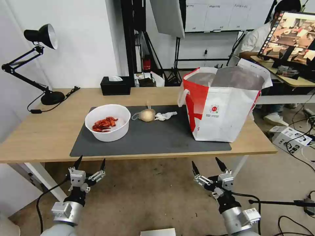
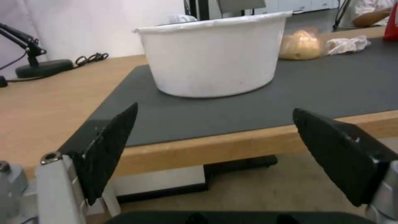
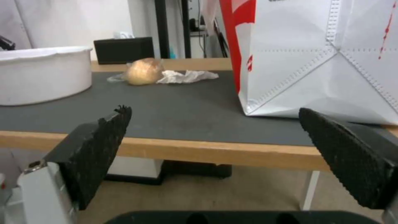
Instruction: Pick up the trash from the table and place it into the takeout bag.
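We see our left tool (image 1: 91,163) held low, just short of the near edge of the tabletop (image 1: 39,131), its two black fingers spread wide with nothing between them. Straight ahead of it, on the dark mat (image 1: 147,137), stands the white bowl (image 1: 108,122) with red shells (image 1: 104,124) inside.

Our right tool (image 1: 206,165) hangs at the same height off the near edge, likewise wide open and empty. Directly beyond it, touching the mat's far-right part, stands the takeout bag (image 1: 223,108), white with red panels, a silver lining and a white loop handle. On the bag's face we make out a small round red logo (image 1: 214,108) with a line of tiny print beneath it, too small for us to read.

Farther in from both tools, between bowl and bag, lies the knotted clear bag with a pale lump (image 1: 146,115), touching a crumpled tissue (image 1: 165,115) on the side toward the takeout bag.

Beyond the mat sit a black tissue box (image 1: 115,86) and, far off our left tool's side, a black desk lamp (image 1: 39,62).
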Robot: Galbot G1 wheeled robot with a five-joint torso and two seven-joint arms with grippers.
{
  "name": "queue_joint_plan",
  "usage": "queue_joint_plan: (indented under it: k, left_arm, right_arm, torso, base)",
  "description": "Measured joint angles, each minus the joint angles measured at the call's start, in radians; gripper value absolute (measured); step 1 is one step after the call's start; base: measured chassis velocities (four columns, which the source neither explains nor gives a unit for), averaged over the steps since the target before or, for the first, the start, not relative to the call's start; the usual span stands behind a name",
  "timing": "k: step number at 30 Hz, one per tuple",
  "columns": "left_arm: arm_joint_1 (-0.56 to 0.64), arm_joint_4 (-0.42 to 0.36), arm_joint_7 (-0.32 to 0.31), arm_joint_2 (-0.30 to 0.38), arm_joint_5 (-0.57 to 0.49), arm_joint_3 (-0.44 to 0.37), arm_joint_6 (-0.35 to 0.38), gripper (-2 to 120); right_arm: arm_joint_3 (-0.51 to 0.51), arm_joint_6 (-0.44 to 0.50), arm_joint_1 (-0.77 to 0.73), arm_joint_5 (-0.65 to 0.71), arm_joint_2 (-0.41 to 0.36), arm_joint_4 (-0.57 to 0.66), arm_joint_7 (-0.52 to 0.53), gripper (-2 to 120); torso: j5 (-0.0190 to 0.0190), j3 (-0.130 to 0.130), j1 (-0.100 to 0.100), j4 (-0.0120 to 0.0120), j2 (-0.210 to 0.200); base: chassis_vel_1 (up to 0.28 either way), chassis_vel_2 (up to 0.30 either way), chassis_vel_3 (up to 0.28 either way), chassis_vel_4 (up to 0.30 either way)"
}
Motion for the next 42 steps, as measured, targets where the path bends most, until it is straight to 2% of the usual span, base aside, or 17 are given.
queue_joint_plan:
  k: [14,22,25,29,32,38,41,42]
  left_arm:
    - [0.021,-0.004,0.008,-0.006,-0.003,-0.001,-0.022,100]
    - [0.029,-0.007,0.009,-0.012,-0.002,-0.005,-0.026,100]
    - [0.020,-0.008,0.009,-0.008,-0.003,-0.005,-0.026,100]
    - [0.015,-0.006,0.009,-0.009,-0.006,-0.004,-0.026,100]
    - [0.009,-0.004,0.009,-0.014,-0.006,-0.002,-0.026,100]
    - [0.003,-0.004,0.009,-0.019,-0.006,-0.003,-0.024,100]
    - [0.002,-0.006,0.009,-0.021,-0.006,-0.005,-0.023,100]
    - [0.002,-0.006,0.009,-0.021,-0.006,-0.005,-0.023,100]
  right_arm:
    - [-0.047,-0.013,0.028,-0.003,-0.020,-0.006,0.001,100]
    - [-0.093,-0.072,0.121,0.018,-0.077,0.032,0.013,100]
    - [-0.146,-0.135,0.245,0.066,-0.144,0.033,0.024,100]
    - [-0.187,-0.166,0.323,0.091,-0.185,0.017,0.033,100]
    - [-0.266,-0.209,0.447,0.117,-0.226,-0.027,0.057,100]
    - [-0.363,-0.255,0.597,0.133,-0.233,-0.088,0.102,100]
    - [-0.446,-0.292,0.722,0.155,-0.210,-0.146,0.140,100]
    - [-0.446,-0.292,0.722,0.155,-0.210,-0.146,0.140,100]
  torso:
    - [0.0000,0.000,0.000,0.0000,0.000]
    - [0.0000,0.000,0.000,-0.0001,0.000]
    - [0.0000,0.000,0.000,0.0001,0.000]
    - [0.0000,0.000,0.000,0.0001,0.000]
    - [0.0000,0.000,0.000,0.0002,0.000]
    - [-0.0001,0.000,0.000,0.0001,0.000]
    - [-0.0002,0.000,0.000,0.0002,0.000]
    - [-0.0002,0.000,0.000,0.0002,0.000]
  base:
    - [0.000,0.000,0.000,0.000]
    - [0.000,0.000,0.000,0.000]
    - [0.000,0.000,0.000,0.000]
    - [0.000,0.000,0.000,0.000]
    - [0.000,0.000,0.000,0.000]
    - [0.000,0.000,0.000,0.000]
    - [0.000,0.000,0.000,0.000]
    - [0.000,0.000,0.000,0.000]
